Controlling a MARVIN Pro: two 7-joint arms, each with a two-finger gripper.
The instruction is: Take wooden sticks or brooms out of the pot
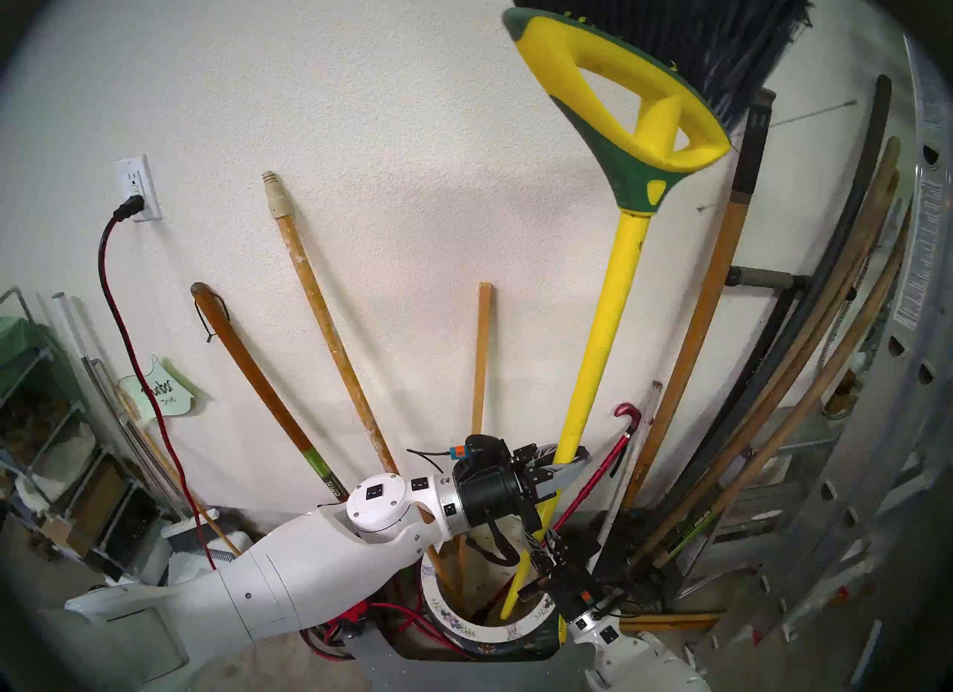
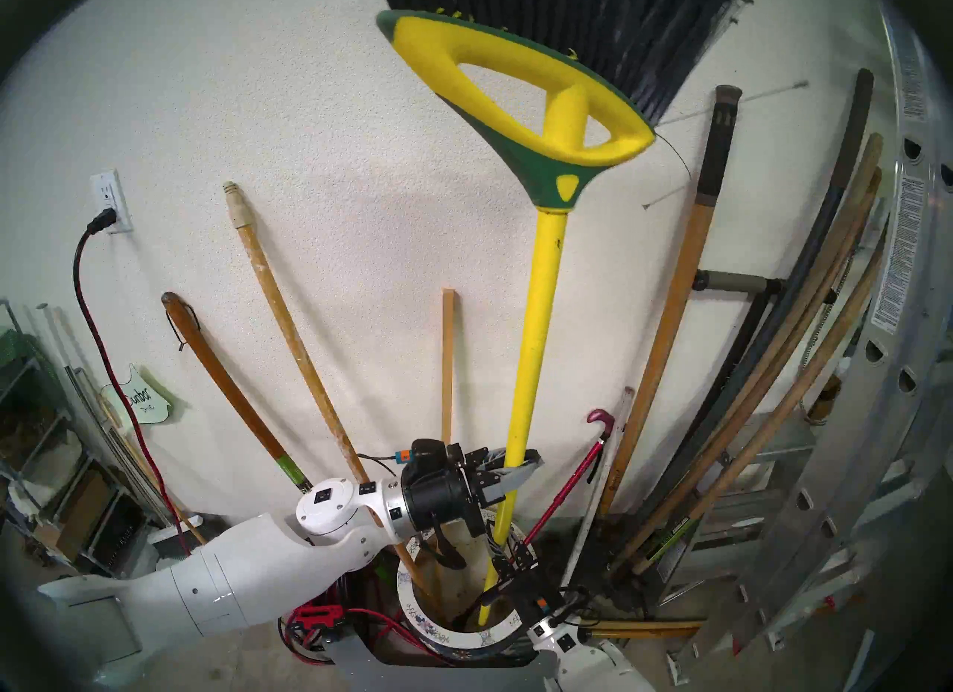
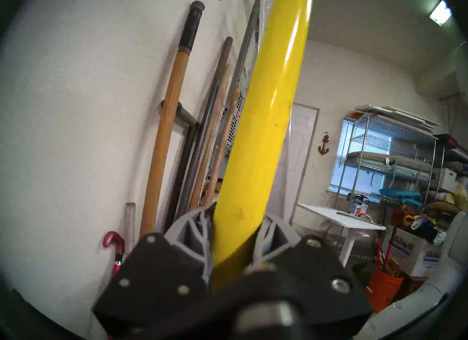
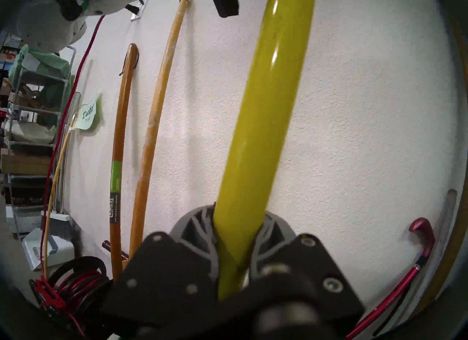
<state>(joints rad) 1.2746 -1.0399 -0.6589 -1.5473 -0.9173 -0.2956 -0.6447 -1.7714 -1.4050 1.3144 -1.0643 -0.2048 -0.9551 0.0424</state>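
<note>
Both grippers clamped on yellow broom [image 1: 608, 314] handle: left gripper [image 1: 559, 469] higher up, right gripper [image 1: 536, 554] lower, just above pot [image 1: 490, 631]. Handle foot inside pot, bristles up. Pole [image 1: 330, 335] & slat [image 1: 482, 355] in pot, leaning on wall.

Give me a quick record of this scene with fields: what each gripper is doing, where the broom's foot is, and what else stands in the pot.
left gripper: shut on the broom, higher on its yellow handle
right gripper: shut on the broom, lower, near the pot rim
broom foot: still inside the pot
broom head: up, bristles at top
also in pot: round pole, square slat
</note>
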